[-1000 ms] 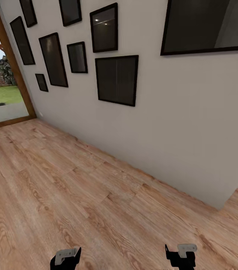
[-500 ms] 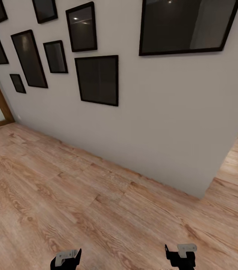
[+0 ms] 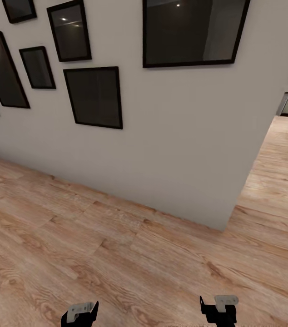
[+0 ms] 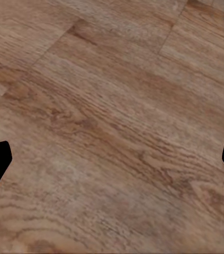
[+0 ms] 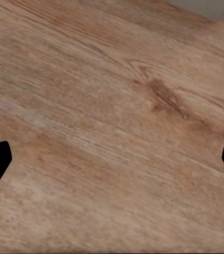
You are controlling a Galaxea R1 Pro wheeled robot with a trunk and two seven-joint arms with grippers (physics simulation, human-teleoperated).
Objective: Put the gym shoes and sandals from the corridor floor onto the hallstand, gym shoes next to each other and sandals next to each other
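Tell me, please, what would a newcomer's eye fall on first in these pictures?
Black-framed pictures crowd the pale wall, the largest frame at the head view's top. Below runs the wood-plank corridor floor, opening at the right past the wall's corner. The left gripper and right gripper hang open above bare planks.

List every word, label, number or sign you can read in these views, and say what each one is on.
None: no readable text.
The framed pictures on the grey wall are dark panes with only light reflections, no lettering.
The wood-plank floor shows grain only, in the head view and both wrist views.
The left gripper and right gripper carry pale plates with no legible marking.
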